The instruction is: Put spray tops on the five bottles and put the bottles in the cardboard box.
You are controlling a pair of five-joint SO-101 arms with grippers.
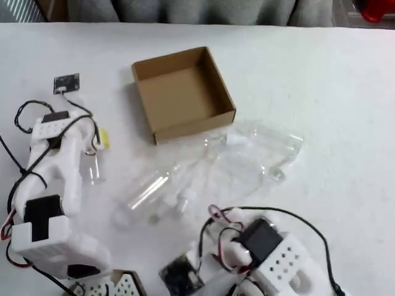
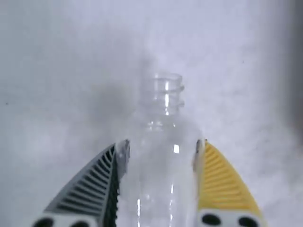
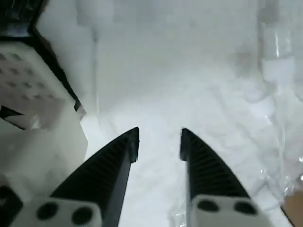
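The left gripper (image 2: 161, 150) clenches a clear bottle (image 2: 166, 101) at 9 o'clock on the tabletop (image 1: 321, 74), the right gripper (image 3: 158, 139) stands parted and empty near 6 o'clock, loose bottles (image 1: 185, 176) lie centrally, the cardboard box (image 1: 196, 126) at their 12 o'clock.

I count one cardboard box (image 1: 184, 92) on the worktop and two arms, the left arm (image 1: 52, 179) and the right arm (image 1: 271, 253). One clear bottle (image 2: 165, 94) is apart near the left edge. The other bottles (image 1: 216, 169) lie in a see-through jumble mid-worktop, too tangled to count.
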